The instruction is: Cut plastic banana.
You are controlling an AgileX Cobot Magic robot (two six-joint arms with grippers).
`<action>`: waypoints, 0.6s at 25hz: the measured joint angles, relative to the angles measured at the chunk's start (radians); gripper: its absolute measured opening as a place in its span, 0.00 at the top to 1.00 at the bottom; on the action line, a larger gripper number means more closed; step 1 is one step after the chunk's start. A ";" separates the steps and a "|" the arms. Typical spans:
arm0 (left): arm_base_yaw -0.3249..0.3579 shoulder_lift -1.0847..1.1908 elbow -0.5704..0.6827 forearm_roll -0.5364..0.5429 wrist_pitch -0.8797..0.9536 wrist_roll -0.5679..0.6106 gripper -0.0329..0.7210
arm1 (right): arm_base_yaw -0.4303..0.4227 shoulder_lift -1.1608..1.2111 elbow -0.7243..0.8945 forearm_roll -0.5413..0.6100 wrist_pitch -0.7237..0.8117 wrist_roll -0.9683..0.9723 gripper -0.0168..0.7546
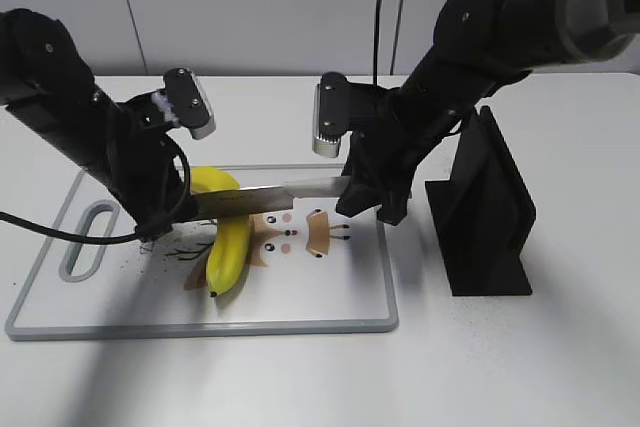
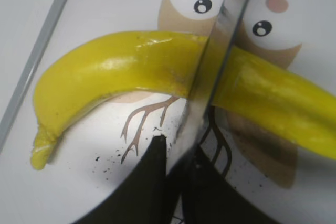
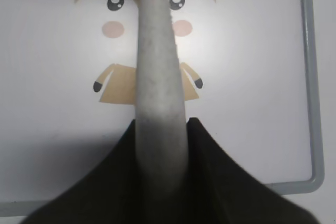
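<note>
The yellow plastic banana (image 1: 230, 247) lies on the white cutting board (image 1: 200, 327), over its deer print. It also shows in the left wrist view (image 2: 115, 69). My right gripper (image 1: 355, 192) is shut on the grey handle (image 3: 157, 77) of a knife, with the jaws (image 3: 160, 129) around the handle. The knife's blade (image 1: 270, 197) runs left across the banana's middle. In the left wrist view the blade (image 2: 210, 77) looks sunk into the banana, with both halves still in line. My left gripper (image 1: 175, 212) is at the blade's far end, its fingers (image 2: 181, 153) closed with the blade tip between them.
A black knife stand (image 1: 485, 207) stands on the table right of the board. The board's grey rim (image 3: 310, 77) and its handle slot (image 1: 90, 237) are in view. Small dark specks (image 2: 102, 166) lie on the board near the banana's tip.
</note>
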 joint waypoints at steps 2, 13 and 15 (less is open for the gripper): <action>0.000 0.008 -0.004 0.000 -0.003 0.000 0.89 | -0.001 0.009 -0.003 -0.001 -0.004 0.000 0.75; -0.001 -0.095 -0.009 0.002 0.122 -0.014 0.89 | 0.006 -0.095 0.010 -0.008 0.077 0.007 0.76; -0.001 -0.163 -0.038 0.010 0.210 -0.020 0.90 | 0.006 -0.163 0.009 -0.008 0.116 0.008 0.76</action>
